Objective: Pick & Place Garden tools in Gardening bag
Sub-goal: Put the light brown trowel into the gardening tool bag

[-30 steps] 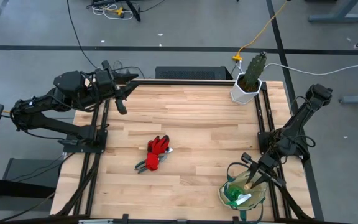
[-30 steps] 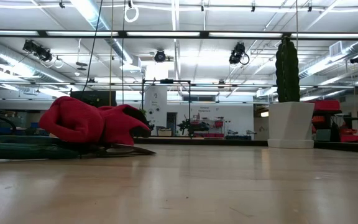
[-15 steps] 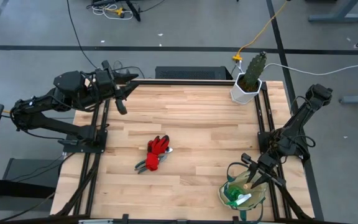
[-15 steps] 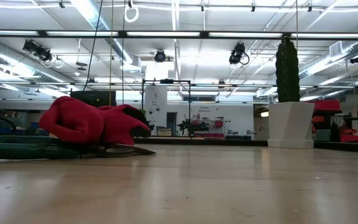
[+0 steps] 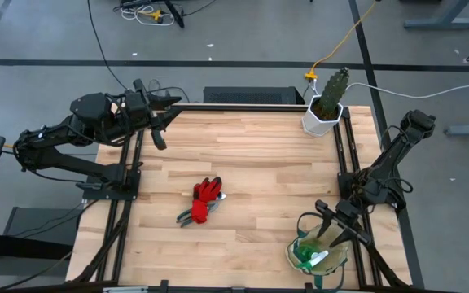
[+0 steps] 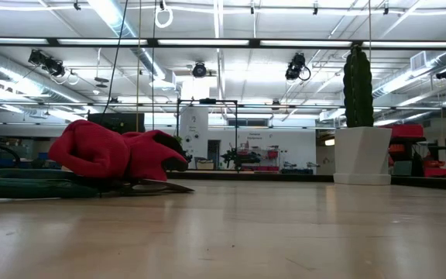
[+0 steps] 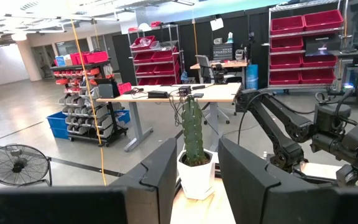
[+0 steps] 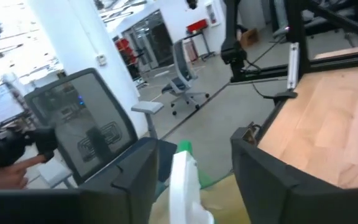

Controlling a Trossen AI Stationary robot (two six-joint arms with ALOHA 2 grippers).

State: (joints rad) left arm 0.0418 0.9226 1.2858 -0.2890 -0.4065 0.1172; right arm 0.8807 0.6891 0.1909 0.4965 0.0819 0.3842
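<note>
The beige gardening bag [image 5: 294, 249] stands at the table's near right corner, with a green-and-white spray bottle [image 5: 309, 258] lying inside it. My right gripper [image 5: 330, 234] hangs open just above the bag's mouth, and the bottle's white top [image 8: 184, 186] shows between its fingers, farther down. The red gloves [image 5: 208, 192] lie on the dark-handled pruners [image 5: 190, 215] at mid-table, resting flat on the wood. My left gripper [image 5: 160, 137] stands open, level and high over the far left corner, with nothing between its fingers [image 7: 166, 174].
A green cactus in a white pot [image 5: 326, 104] stands at the far right corner. The low view shows the gloves [image 6: 114, 151] and the pot [image 6: 360, 155]. Bare wood lies between the gloves and the bag.
My right gripper has opened above the bag and rolled a little. The wooden handle that stood between its fingers no longer shows there; it has gone down into the bag.
</note>
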